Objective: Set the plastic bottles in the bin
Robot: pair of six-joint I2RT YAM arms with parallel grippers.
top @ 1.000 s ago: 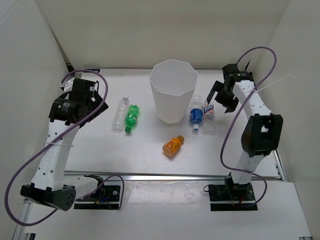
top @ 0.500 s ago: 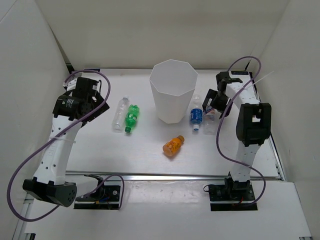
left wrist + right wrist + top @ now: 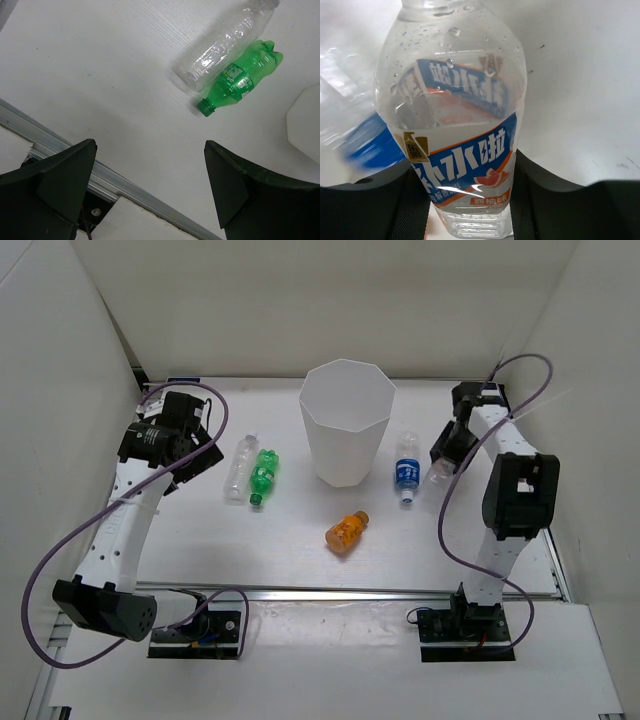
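1. The bin (image 3: 347,420) is plain white, with its facets shaded pale grey.
2. The clear bottle (image 3: 227,42) is colourless.
3. The green bottle (image 3: 239,80) is bright green, cap included.
4. The orange bottle (image 3: 346,531) is orange all over.
5. The blue-labelled bottle (image 3: 405,473) is clear with a blue band.
6. The white-labelled bottle (image 3: 460,150) is clear. Its white label carries blue characters, orange-red trim and a pink fruit slice.
7. The left pincer (image 3: 150,145) and the right pincer (image 3: 465,192) are black.
8. The worktop (image 3: 280,540) is white, and the cables (image 3: 45,570) are purple.

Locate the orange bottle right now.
Top view: the orange bottle lies in front of the white bin, green bottle to its left, blue-labelled bottle to its right.
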